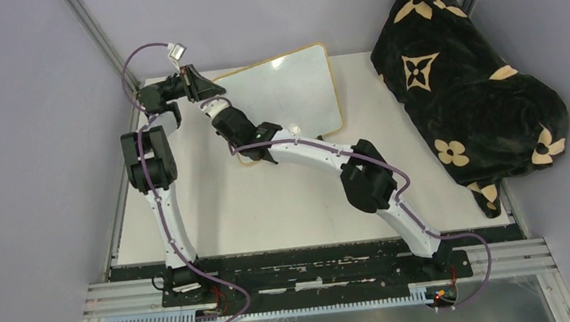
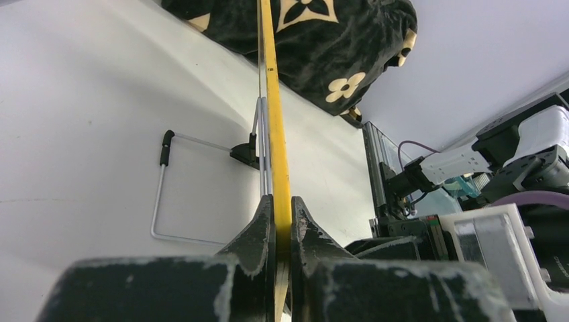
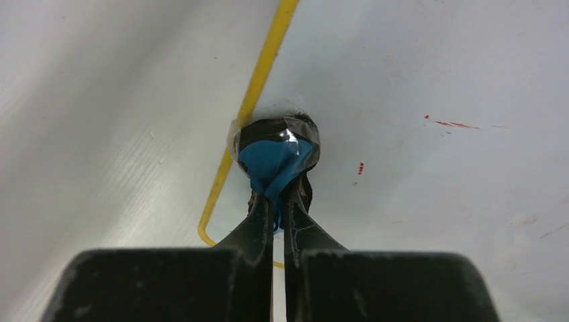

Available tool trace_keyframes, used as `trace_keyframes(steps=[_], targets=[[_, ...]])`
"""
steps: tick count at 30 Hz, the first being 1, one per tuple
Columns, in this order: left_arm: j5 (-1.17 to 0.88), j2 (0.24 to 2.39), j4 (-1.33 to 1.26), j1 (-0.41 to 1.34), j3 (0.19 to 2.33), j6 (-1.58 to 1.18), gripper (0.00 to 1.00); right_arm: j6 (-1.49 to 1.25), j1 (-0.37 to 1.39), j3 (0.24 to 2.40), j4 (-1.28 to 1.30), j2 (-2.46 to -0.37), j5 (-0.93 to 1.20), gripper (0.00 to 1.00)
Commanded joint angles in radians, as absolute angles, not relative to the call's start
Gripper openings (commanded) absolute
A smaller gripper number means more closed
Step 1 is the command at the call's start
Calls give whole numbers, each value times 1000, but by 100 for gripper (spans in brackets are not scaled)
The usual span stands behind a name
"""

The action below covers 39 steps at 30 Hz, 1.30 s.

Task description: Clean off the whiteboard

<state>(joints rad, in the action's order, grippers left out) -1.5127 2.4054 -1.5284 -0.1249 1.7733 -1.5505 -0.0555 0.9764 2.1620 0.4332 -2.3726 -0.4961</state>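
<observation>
The left arm rises from its base, bends at the elbow and reaches to the far-left corner of the whiteboard [image 1: 291,96], which stands tilted at the far middle of the table [image 1: 254,204]. There the left hand [image 2: 282,201] pinches the board's yellow frame [image 2: 274,100] between both fingers, seen edge-on from the wrist. Behind that edge a bent wire stand [image 2: 158,201] rests on the table. The right arm stretches from its base on a long slant leftward across the whiteboard's near edge, and its forearm hides part of that edge from above. The right hand [image 3: 277,194] has its fingers pressed together on a blue pad [image 3: 275,151] wrapped in clear film, and the pad touches the white surface just beside the frame, near a rounded corner. A few red flecks [image 3: 361,168] lie on the board to the right of the pad. Just right of the whiteboard, a black cloth [image 1: 466,86] with tan flower shapes lies heaped.
</observation>
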Motion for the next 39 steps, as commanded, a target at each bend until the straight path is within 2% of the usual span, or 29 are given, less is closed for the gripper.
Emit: trace_keyframes(steps=[1,10,15,26,39], targets=[[-1637,2332,-1729,-100,1766,-1615,3,-60,878,2070,377,-2271,-555,1],[-1637,2332,-1727,-102,1761,-1611,3,-91,753,1953,340,-2140,-535,1],[-1637,2332,-1728,-101,1760,-1611,3,-101,773,2059,394,-2180,-465,1],[-1638,2332,-1728,-101,1755,-1614,3,-70,923,2299,471,-2334,-458,1],[-1638,2302,-1729,-103,1744,-1609,3,-87,815,2220,466,-2305,-514,1]])
